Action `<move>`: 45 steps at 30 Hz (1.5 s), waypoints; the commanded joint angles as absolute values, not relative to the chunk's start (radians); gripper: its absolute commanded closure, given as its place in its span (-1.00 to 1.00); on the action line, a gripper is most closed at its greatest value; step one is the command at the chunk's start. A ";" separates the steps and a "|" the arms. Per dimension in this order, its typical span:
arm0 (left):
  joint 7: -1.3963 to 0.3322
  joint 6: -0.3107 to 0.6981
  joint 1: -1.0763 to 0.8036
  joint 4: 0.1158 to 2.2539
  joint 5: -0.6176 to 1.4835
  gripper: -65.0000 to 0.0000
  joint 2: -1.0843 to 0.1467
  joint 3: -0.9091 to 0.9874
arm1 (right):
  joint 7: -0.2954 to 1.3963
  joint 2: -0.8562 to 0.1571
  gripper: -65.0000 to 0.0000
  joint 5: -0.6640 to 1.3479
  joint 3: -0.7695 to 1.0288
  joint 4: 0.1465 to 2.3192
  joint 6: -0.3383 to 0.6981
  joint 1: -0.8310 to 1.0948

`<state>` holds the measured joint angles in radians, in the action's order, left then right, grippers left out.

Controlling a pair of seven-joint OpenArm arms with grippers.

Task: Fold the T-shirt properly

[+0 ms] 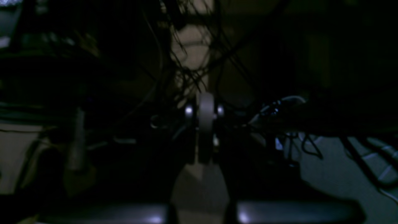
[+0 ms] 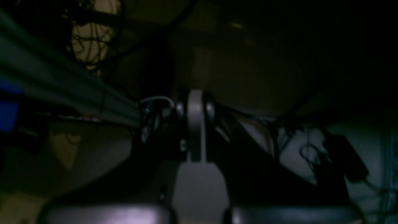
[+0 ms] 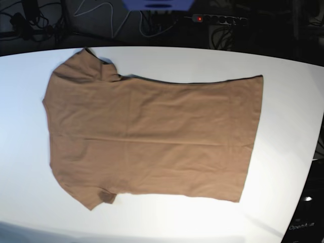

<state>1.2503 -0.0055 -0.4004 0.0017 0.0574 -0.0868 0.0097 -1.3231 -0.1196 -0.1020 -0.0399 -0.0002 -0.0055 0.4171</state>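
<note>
You have one T-shirt (image 3: 152, 136) lying flat and unfolded on the white table (image 3: 283, 66). Its long axis runs left to right: collar and both short sleeves toward the table's left edge, straight hem toward the right edge. In the dark wrist views, the left gripper (image 1: 205, 124) and right gripper (image 2: 196, 124) each show jaws pressed together, holding nothing.

White table (image 3: 152, 61) brightly lit, glare across bare surface. Dark background beyond far edge: tangled cables (image 3: 30, 20), power strip (image 3: 217, 19) with red light, blue object (image 3: 158, 4) at top. Wrist views dim, blurred; hanging cables (image 1: 192, 62) against dark, cluttered background.
</note>
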 commanded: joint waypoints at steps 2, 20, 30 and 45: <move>1.326 -0.012 -0.453 0.000 0.059 0.97 -0.090 0.025 | -1.359 -0.131 1.00 -0.102 -0.036 0.001 -0.012 0.433; 1.308 -0.002 -0.820 0.668 0.053 0.97 -0.084 0.133 | -1.354 -0.136 1.00 -0.102 -0.033 0.591 -0.012 0.768; 0.932 -0.002 -1.073 1.353 0.058 0.97 -0.087 0.133 | -1.308 -0.131 1.00 -0.105 0.054 1.038 -0.007 0.964; 0.475 -0.002 -1.076 1.699 0.058 0.97 -0.091 0.142 | -0.691 -0.142 0.99 -0.044 0.139 1.732 0.091 0.960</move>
